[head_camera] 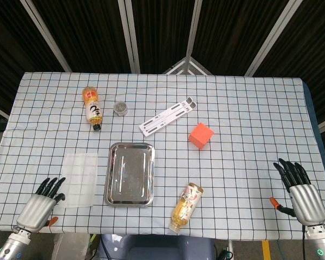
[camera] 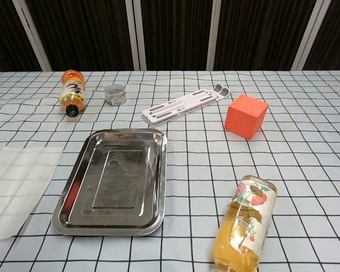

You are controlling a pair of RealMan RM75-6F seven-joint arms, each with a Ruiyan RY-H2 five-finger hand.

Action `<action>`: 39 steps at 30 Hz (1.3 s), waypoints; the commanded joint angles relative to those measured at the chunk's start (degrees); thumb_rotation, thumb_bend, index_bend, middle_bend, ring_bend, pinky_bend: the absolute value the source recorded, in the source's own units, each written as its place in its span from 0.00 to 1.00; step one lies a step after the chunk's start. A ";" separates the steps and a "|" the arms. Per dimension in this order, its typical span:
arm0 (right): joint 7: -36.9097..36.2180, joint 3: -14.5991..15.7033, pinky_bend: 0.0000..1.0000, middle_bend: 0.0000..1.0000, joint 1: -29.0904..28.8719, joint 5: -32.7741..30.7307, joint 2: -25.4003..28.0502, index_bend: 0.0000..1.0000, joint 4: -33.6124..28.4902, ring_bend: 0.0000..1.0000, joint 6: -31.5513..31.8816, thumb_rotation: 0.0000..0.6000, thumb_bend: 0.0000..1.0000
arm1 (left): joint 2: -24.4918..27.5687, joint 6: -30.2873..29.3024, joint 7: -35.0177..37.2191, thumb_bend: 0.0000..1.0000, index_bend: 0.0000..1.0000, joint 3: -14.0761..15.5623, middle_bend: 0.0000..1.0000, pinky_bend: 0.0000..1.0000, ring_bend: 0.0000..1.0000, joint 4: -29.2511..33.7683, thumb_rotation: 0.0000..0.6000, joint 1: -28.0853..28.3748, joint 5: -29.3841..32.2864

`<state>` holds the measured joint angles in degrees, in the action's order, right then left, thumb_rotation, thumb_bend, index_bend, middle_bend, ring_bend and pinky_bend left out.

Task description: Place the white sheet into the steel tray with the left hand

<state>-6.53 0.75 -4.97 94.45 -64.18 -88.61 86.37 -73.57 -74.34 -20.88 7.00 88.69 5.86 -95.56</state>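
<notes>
Sheet (head_camera: 79,180) lies flat on the surface (head_camera: 249,114), just beside the tray (head_camera: 130,174) at its 9 o'clock, not touching it. Tray holds nothing visible.

Left hand (head_camera: 39,205) at the sheet's 7 o'clock, near the surface's front edge, fingers (head_camera: 50,186) apart and extended, tips close to the sheet's near-left corner; contact can't be told from the head view. Holds nothing. Not visible in the chest view.

Right hand (head_camera: 302,195) far off at the tray's 3–4 o'clock, near the right front corner of the surface, fingers spread, empty.

Around the tray: juice bottle (head_camera: 186,207) on its side at 4 o'clock; orange cube (head_camera: 201,135) at 2 o'clock; white slotted bracket (head_camera: 167,116) at 1 o'clock, lying diagonal; small grey jar (head_camera: 119,108) at 12 o'clock; orange-label bottle (head_camera: 92,108) on its side at 11 o'clock, cap toward the front.
</notes>
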 commanded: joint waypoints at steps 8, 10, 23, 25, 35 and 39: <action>-0.31 -0.02 0.00 0.00 0.08 -0.06 0.04 0.00 0.04 0.00 0.14 1.00 0.29 | -1.78 2.21 -1.29 0.20 0.41 -1.14 0.00 0.00 0.00 -3.83 1.00 1.67 2.00; -0.25 -0.04 0.00 0.00 0.08 -0.05 0.05 0.00 0.02 0.00 0.15 1.00 0.29 | -2.08 2.52 -0.99 0.20 0.41 -1.41 0.00 0.00 0.00 -4.48 1.00 2.02 2.29; -0.09 -0.17 0.00 0.00 0.11 -0.23 0.00 0.00 0.05 0.00 0.20 1.00 0.29 | -6.23 4.17 -0.95 0.23 0.45 -2.40 0.00 0.00 0.00 -8.78 1.00 4.59 2.17; -0.15 -0.19 0.00 0.00 0.13 -0.26 0.00 0.00 0.06 0.00 0.24 1.00 0.29 | -6.76 4.31 -1.00 0.26 0.47 -2.39 0.00 0.00 0.00 -9.19 1.00 4.73 2.31; -0.36 -0.21 0.00 0.00 0.13 -0.25 0.05 0.00 0.11 0.00 0.25 1.00 0.29 | -7.48 3.98 0.49 0.41 0.58 -1.85 0.00 0.00 0.00 -10.11 1.00 5.13 2.22; -0.41 -0.22 0.00 0.00 0.18 -0.29 0.07 0.00 0.06 0.00 0.31 1.00 0.29 | -7.50 3.66 0.93 0.45 0.60 -1.72 0.00 0.00 0.00 -10.24 1.00 5.20 2.28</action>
<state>-6.94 0.53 -4.79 94.16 -64.12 -88.55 86.67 -81.07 -70.66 -19.96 5.27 78.46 11.06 -93.29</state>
